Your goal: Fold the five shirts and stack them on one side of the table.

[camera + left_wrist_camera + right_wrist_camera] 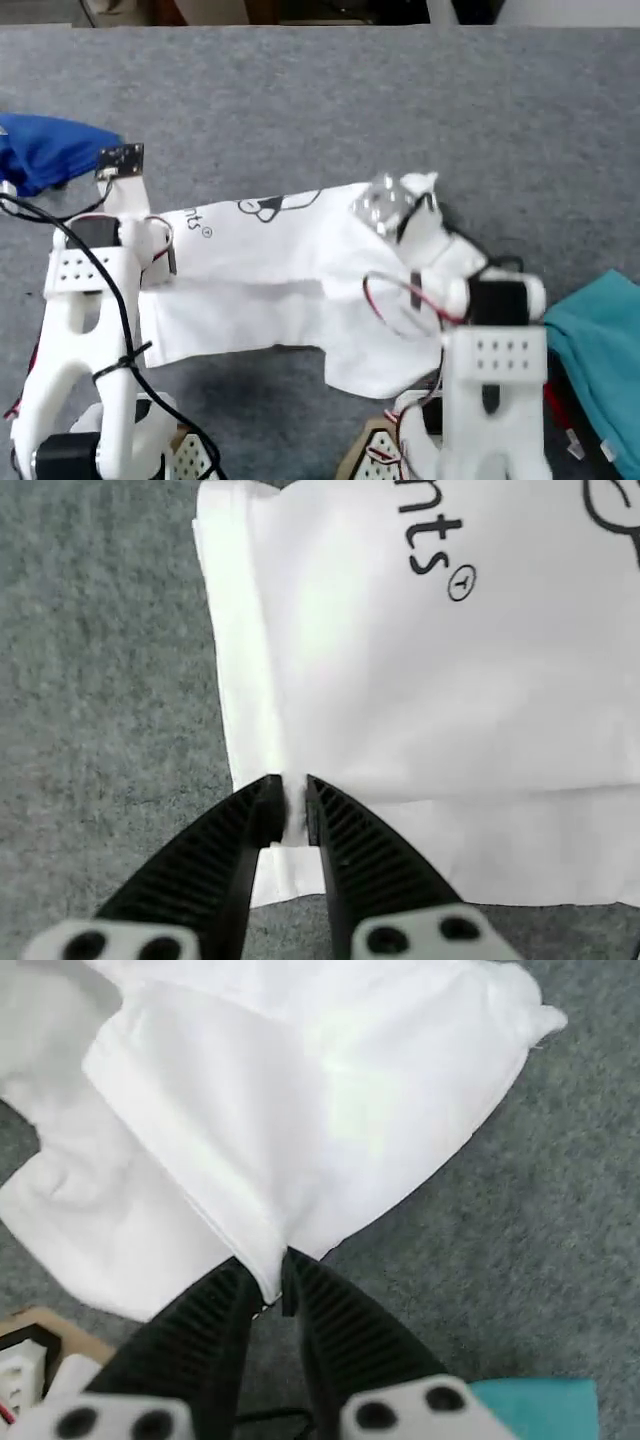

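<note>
white printed shirt [260,275]: spread across the grey felt table [300,100]
left gripper [289,798]: pinching its side edge
right gripper [270,1272]: clamped on its fold

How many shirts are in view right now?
3: a white shirt mid-table, a blue shirt at the left edge, a teal shirt at the right edge. Others may be hidden or out of frame.
</note>
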Controlling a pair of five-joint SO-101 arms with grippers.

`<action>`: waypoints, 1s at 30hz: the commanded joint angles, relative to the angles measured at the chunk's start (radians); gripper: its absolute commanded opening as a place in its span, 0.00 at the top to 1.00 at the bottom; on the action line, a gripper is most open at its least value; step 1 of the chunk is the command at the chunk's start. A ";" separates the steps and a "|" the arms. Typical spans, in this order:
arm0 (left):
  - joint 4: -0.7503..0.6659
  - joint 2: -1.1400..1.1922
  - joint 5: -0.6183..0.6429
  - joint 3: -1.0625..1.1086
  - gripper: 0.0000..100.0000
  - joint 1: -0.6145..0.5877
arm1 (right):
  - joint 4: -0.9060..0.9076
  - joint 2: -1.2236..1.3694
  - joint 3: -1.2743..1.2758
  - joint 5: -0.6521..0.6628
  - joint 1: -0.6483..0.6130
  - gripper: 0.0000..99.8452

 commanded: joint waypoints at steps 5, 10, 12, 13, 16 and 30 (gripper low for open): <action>-0.052 -0.030 -0.055 0.086 0.98 -0.083 | 0.083 -0.171 0.051 0.109 0.018 1.00; -0.117 -0.030 -0.060 0.178 0.98 -0.071 | 0.183 -0.177 0.050 0.209 0.056 1.00; -0.124 -0.030 -0.060 0.192 0.98 -0.061 | 0.193 -0.177 0.053 0.247 0.067 1.00; -0.124 -0.030 -0.060 0.195 0.98 -0.054 | 0.195 -0.177 0.058 0.262 0.064 1.00; -0.121 -0.031 -0.060 0.195 0.98 -0.043 | 0.210 -0.179 0.073 0.333 0.062 1.00; -0.014 -0.033 -0.100 0.106 0.98 -0.051 | 0.256 -0.346 0.096 0.661 0.053 1.00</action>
